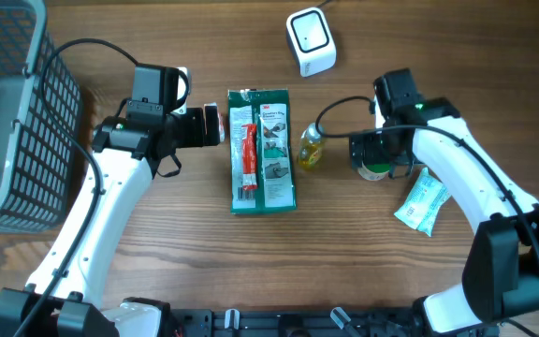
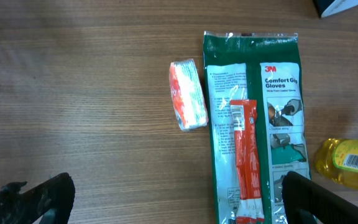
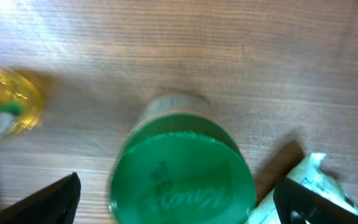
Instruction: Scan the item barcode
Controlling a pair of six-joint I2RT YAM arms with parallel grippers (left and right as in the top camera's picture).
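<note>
The right gripper [image 3: 176,196] has its jaws wide apart either side of the green-lidded jar [image 3: 182,171], clear of it. The jar stands on the counter [image 1: 363,262], mid-right of the overhead frame. The left gripper [image 2: 176,193] has its jaws wide and empty beside the glove pack [image 2: 253,124]. The scanner [image 1: 310,39] sits at top centre.

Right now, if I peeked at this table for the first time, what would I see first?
Probably the long green glove packet in the middle of the table, with a red strip pack lying along it and a little yellow bottle just to its right. Next comes the jar with the big green lid, between the right gripper's open fingers, and the white scanner at the far edge.
</note>
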